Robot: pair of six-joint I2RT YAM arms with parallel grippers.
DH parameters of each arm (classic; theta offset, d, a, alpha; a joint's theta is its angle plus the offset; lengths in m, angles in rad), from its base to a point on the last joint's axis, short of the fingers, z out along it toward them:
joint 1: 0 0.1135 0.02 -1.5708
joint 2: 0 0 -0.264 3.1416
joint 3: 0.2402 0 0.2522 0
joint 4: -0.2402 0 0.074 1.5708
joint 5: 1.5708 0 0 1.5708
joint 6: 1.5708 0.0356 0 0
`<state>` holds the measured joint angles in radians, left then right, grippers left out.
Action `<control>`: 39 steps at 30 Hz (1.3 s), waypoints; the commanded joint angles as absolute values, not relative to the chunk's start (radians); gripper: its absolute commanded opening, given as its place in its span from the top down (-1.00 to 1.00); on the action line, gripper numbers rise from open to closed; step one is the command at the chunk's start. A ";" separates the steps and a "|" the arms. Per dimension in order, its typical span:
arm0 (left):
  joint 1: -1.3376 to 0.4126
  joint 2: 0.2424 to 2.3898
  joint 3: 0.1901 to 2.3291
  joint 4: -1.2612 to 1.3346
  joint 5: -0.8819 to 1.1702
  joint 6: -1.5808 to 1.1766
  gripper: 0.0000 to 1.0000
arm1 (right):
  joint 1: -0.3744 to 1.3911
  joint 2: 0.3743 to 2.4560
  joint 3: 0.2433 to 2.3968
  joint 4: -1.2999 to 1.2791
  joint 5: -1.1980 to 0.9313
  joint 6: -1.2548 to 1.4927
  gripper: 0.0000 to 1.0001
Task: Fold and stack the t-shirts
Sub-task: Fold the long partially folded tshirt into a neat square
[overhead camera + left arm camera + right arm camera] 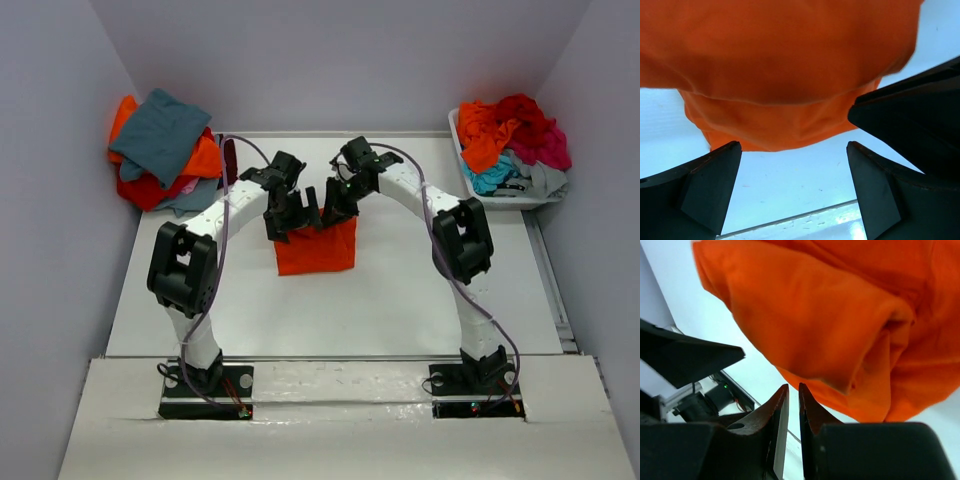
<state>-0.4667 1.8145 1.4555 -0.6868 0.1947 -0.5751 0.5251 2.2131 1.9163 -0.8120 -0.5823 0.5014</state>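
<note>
Two arms meet over the folded orange t-shirt at mid-desk in the top view, probably to tidy its fold. Left wrist view: the left pincer gapes wide, empty, just beside the cloth. Right wrist view: the right pincer is almost closed, gripping nothing, near a rolled edge.

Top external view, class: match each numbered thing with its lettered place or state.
1 bright orange cloth t-shirt
2 white plastic bin
3 teal-grey cloth t-shirt
4 left hand

A far right corner
B open
C middle of the white table
D on top of the far left pile of shirts

Pairs: 1-C, 2-A, 3-D, 4-B
</note>
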 commanded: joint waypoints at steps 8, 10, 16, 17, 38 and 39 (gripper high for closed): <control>-0.382 1.838 1.517 -0.655 0.252 -0.574 -0.98 | 0.526 2.342 2.131 -0.831 -0.574 0.532 0.59; -0.373 1.845 1.528 -0.663 0.247 -0.566 -0.98 | 0.515 2.371 2.161 -0.847 -0.578 0.535 0.59; -0.350 1.868 1.522 -0.663 0.235 -0.554 -0.97 | 0.515 2.382 2.212 -0.848 -0.577 0.540 0.59; -0.350 1.873 1.517 -0.658 0.241 -0.554 -0.98 | 0.515 2.381 2.220 -0.850 -0.583 0.540 0.58; -0.322 2.020 1.695 -0.650 0.258 -0.584 -0.98 | 0.506 2.172 2.037 -0.905 -0.580 0.471 0.52; -0.322 2.019 1.701 -0.655 0.258 -0.583 -0.98 | 0.506 2.154 2.019 -0.896 -0.581 0.469 0.52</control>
